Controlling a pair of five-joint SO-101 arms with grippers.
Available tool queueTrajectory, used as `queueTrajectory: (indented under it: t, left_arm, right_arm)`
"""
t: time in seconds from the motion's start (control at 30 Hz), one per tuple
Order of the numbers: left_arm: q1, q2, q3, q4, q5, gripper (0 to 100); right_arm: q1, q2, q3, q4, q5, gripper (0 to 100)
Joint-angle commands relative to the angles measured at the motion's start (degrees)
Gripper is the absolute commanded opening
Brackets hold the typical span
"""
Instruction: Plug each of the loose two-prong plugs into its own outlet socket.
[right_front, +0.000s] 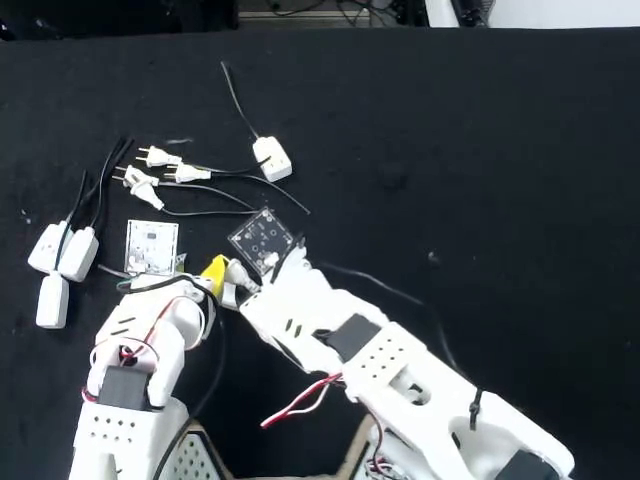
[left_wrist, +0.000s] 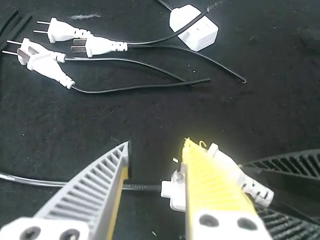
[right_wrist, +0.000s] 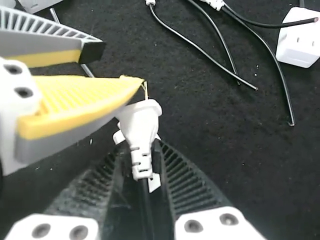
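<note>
My right gripper (right_wrist: 141, 150) is shut on a white two-prong plug (right_wrist: 139, 125) by its ribbed neck, low over the black table. My left gripper (left_wrist: 156, 145) stands open right beside it. Its yellow finger (left_wrist: 210, 185) lies against that plug (left_wrist: 173, 191), and another black cord (left_wrist: 140, 186) runs between the two fingers. From above, both grippers meet near the plug (right_front: 235, 276), just in front of a dark square circuit board on the right arm. Four loose white plugs (right_front: 160, 170) lie farther back on the left; they also lie ahead of the left gripper (left_wrist: 60, 45).
A white square circuit board sits on the left arm. One white socket block (right_front: 272, 158) sits behind the dark board, and three more (right_front: 60, 262) lie at the far left. Thin black cords (right_front: 215, 195) trail between them. The table's right half is bare.
</note>
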Motion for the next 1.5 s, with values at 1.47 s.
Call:
queueTrajectory:
  t: [1.47]
  left_arm:
    - [3.21, 0.62, 0.66, -0.70, -0.88, 18]
  right_arm:
    - [4.04, -2.86, -6.37, -2.02, -12.04, 1.1]
